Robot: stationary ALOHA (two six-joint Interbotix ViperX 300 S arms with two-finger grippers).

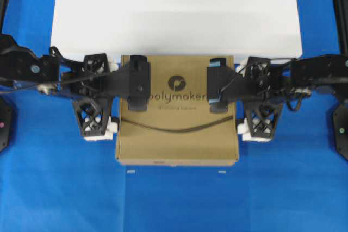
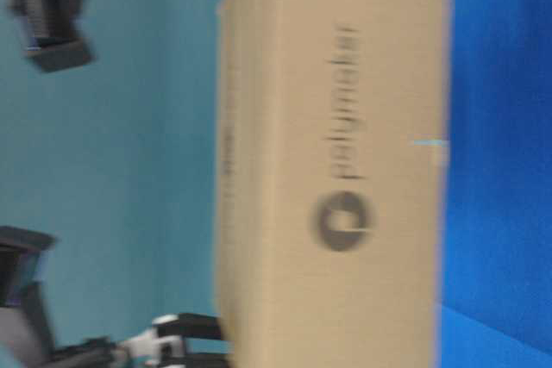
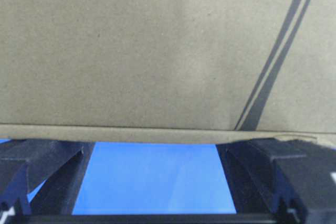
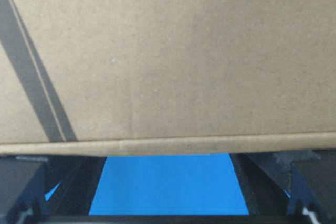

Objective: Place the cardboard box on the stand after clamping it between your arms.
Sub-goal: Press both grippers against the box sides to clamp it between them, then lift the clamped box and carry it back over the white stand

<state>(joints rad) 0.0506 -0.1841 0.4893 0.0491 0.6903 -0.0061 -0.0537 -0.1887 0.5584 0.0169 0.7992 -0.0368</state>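
The brown cardboard box (image 1: 176, 139) printed "polymaker" lies flat between my two arms, its far edge at the front edge of the white stand (image 1: 176, 14). My left gripper (image 1: 113, 97) is open wide, with both fingertips pressed against the box's left side. My right gripper (image 1: 240, 99) is open just as wide against the right side. In each wrist view the box edge (image 3: 157, 134) (image 4: 168, 147) spans the gap from finger (image 3: 47, 161) to finger (image 4: 278, 167), with blue cloth below. The table-level view shows the box (image 2: 336, 170) in its middle. Whether it is off the cloth I cannot tell.
A blue cloth (image 1: 174, 199) covers the table around the box and in front of it. Two small white marks (image 1: 130, 172) sit on the cloth just in front of the box. Black arm bases (image 1: 340, 129) stand at both side edges.
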